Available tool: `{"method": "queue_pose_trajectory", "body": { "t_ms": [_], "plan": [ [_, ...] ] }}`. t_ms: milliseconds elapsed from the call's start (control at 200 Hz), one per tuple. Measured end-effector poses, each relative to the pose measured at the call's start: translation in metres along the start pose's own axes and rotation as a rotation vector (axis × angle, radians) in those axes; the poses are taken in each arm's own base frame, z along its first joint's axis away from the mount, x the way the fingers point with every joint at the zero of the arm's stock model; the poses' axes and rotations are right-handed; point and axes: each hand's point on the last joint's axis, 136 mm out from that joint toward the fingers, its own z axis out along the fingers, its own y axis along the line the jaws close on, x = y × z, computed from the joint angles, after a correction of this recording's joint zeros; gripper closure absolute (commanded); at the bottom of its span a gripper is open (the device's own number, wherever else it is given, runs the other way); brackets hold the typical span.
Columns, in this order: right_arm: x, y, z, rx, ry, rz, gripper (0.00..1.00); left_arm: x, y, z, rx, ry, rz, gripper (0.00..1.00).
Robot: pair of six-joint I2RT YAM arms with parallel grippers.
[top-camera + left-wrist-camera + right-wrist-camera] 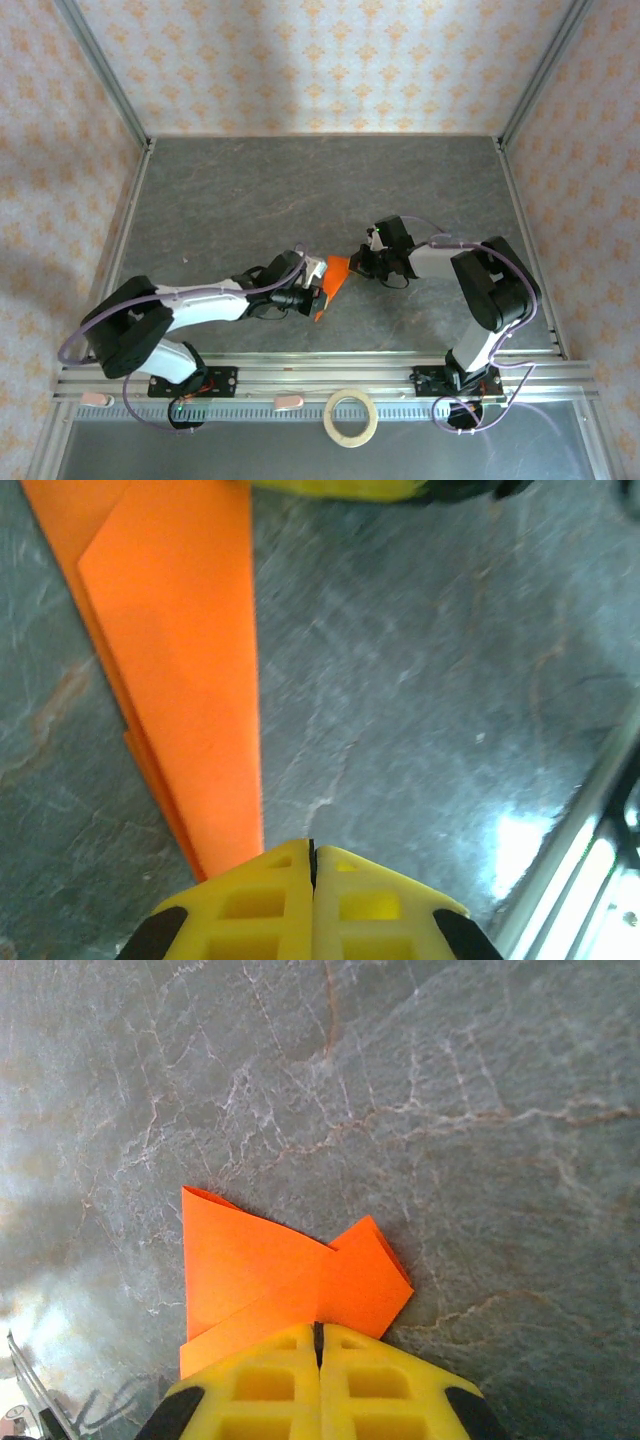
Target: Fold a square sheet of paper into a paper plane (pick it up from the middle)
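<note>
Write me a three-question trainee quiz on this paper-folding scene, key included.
1. True or false: the left gripper has its jaws wide open.
2. What lies on the table between it and the right gripper? A) a pair of scissors B) an orange paper plane C) a blank white sheet
3. Where does the pale tape ring sit?
Key: 1 false, the jaws are shut. 2 B. 3 At the near rail, apart from the paper plane.
</note>
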Motion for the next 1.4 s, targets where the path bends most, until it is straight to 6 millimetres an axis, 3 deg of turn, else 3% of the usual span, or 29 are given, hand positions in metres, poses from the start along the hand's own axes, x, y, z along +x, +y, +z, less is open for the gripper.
{"method": "queue_pose_trajectory", "body": {
  "t_ms": [135,305,400,570,706,896,1401],
  "plan": [
    [-0.001,0.002,0.0,-0.008,-0.005,-0.004,1.0,-0.025,0.006,-0.015,-0.023,-0.094,-0.054,0.93],
    [-0.005,0.009,-0.007,-0.024,-0.028,-0.009,0.89,-0.058,0.041,-0.032,-0.071,-0.211,-0.209,0.82],
    [-0.009,0.021,-0.019,-0.055,-0.062,-0.022,0.83,-0.067,0.047,-0.032,-0.05,-0.234,-0.261,0.79],
    [-0.01,0.03,-0.035,-0.088,-0.111,-0.034,0.8,-0.058,0.049,-0.01,-0.001,-0.17,-0.31,0.74],
    [0.004,0.015,-0.034,-0.067,-0.096,0.004,0.79,-0.05,0.054,0.0,0.0,-0.132,-0.337,0.74],
    [0.022,-0.003,-0.03,-0.041,-0.06,0.058,0.79,-0.055,0.053,0.006,0.029,-0.129,-0.344,0.77],
    [0.023,0.004,-0.026,-0.081,-0.05,0.065,0.8,-0.044,0.053,0.032,0.095,-0.04,-0.358,0.77]
  ]
}}
